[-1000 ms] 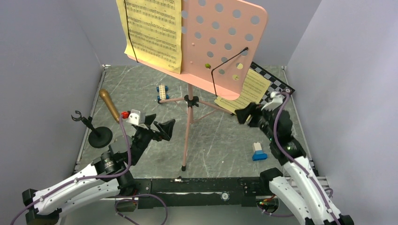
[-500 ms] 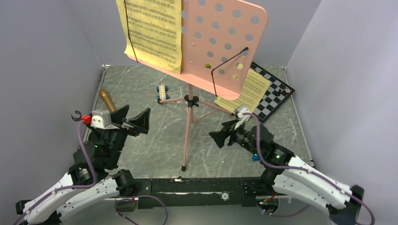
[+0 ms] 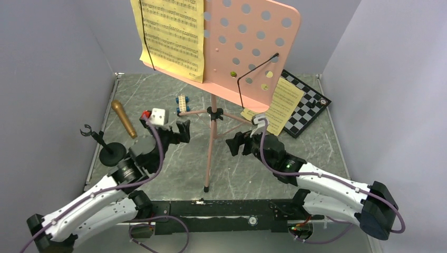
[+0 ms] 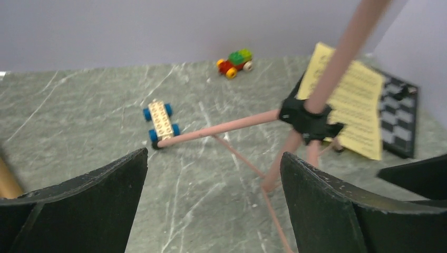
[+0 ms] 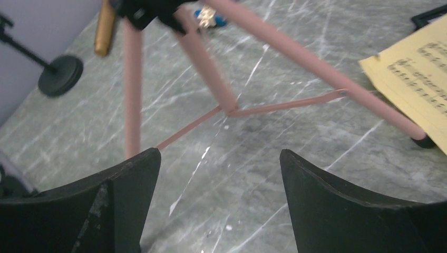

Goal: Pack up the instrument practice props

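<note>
The pink music stand point(image 3: 248, 47) stands mid-table on its tripod point(image 3: 212, 147), with a yellow sheet-music page point(image 3: 171, 37) clipped to its perforated desk. A second yellow page point(image 3: 282, 105) lies on the floor by the right tripod leg. The gold-brown microphone point(image 3: 124, 118) lies at the left, beside the black round-based mic stand point(image 3: 110, 153). My left gripper point(image 3: 166, 132) is open left of the pole, facing the tripod hub point(image 4: 308, 113), jaws empty point(image 4: 213, 155). My right gripper point(image 3: 238, 142) is open right of the pole, low before the legs point(image 5: 205, 63), nothing between its fingers point(image 5: 220, 153).
A black-and-white chessboard point(image 3: 305, 108) lies at the back right under the loose page. A small blue-wheeled brick car point(image 3: 182, 104) sits at the tip of a tripod leg, and a red-green one point(image 4: 235, 61) stands farther back. Grey walls enclose the table on three sides.
My left gripper has swung right from the mic stand toward the stand's pole. My right gripper has moved left and forward toward the pole, its jaws a little wider.
</note>
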`<control>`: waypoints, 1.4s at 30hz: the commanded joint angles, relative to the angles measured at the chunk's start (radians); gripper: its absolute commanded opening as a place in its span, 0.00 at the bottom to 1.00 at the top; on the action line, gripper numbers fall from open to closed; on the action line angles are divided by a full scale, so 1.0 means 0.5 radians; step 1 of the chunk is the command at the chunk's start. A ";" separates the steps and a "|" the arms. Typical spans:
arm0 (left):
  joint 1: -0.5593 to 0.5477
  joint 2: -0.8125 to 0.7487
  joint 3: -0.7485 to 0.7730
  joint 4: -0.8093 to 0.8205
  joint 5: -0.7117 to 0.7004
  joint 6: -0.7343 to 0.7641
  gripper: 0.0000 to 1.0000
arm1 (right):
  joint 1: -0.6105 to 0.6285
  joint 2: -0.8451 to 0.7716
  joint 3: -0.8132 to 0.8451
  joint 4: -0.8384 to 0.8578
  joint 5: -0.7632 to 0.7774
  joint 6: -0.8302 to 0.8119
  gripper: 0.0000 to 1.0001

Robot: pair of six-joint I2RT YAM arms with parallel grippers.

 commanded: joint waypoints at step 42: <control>0.857 1.698 0.026 1.677 1.455 0.910 0.79 | -0.441 0.525 0.479 0.705 -0.754 0.262 0.89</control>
